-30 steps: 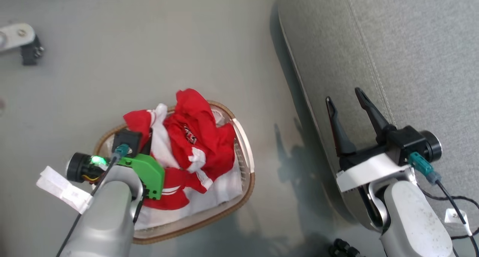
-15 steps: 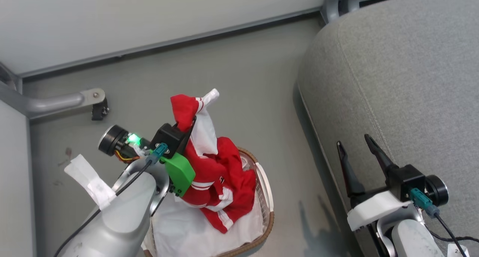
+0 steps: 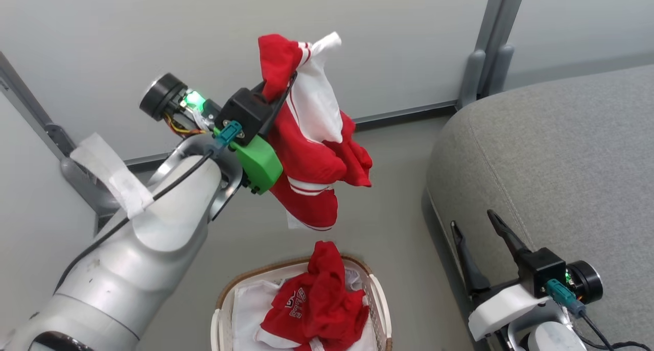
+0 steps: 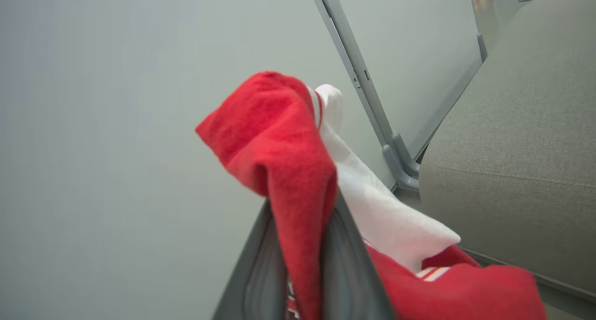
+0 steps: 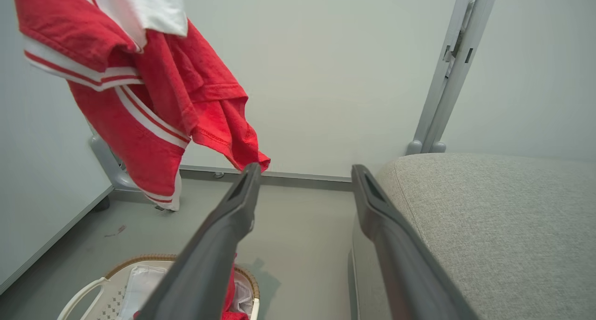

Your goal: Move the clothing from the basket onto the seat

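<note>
Red, white-striped garment (image 3: 311, 151) is hanging bunched and folded from the left hand (image 3: 286, 85), whose fingers are pressing together on its upper fold. The seat (image 3: 552, 151) is lying to that hand's right and lower, across open floor. The right hand (image 3: 471, 219), spread and holding nothing, is hovering just beside the seat's edge. Below the left hand, a second garment (image 3: 317, 305) is lying in the basket (image 3: 380, 300), its white lettering too crumpled to read.
</note>
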### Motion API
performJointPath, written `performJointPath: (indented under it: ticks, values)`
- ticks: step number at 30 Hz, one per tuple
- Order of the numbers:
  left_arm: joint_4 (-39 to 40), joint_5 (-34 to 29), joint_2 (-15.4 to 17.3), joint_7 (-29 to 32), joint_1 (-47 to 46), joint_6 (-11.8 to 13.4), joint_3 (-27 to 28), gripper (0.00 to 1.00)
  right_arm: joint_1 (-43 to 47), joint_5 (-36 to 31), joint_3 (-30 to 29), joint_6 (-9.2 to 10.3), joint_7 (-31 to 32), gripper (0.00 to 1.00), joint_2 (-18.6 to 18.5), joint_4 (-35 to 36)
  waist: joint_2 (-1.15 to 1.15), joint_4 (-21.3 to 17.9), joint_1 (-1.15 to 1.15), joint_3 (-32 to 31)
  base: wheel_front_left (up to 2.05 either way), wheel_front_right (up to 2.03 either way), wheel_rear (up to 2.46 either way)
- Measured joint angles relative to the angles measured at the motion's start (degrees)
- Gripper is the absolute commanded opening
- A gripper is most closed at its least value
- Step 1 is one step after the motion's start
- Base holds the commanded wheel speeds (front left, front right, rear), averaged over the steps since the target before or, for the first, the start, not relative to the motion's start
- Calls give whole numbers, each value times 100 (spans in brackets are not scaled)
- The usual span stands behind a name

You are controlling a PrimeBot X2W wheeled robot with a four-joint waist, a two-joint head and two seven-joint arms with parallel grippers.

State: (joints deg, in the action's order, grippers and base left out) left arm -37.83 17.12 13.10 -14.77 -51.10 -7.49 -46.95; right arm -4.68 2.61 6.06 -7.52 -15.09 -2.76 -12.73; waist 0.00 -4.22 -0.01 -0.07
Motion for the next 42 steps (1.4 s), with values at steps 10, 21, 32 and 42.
performJointPath:
  ticks: [10,21,32,42]
  values:
    - [75,202,-171,0,-621,0,-469,0,-404,-82,623,0,0,100,-1,-118,0,105,0,-167,0,0,0]
    - [348,407,-325,-18,-822,-1,-898,0,-1433,-331,958,0,0,100,0,-826,0,405,0,-179,0,0,0]
    - [733,578,-369,-36,-584,-1,-1081,0,-2202,-153,1550,0,-1,0,5,-1926,0,633,0,-263,0,0,0]
    - [791,697,-274,-36,-163,-1,-886,0,-2243,-57,1451,0,-1,0,1,-1882,0,599,0,-300,0,0,0]
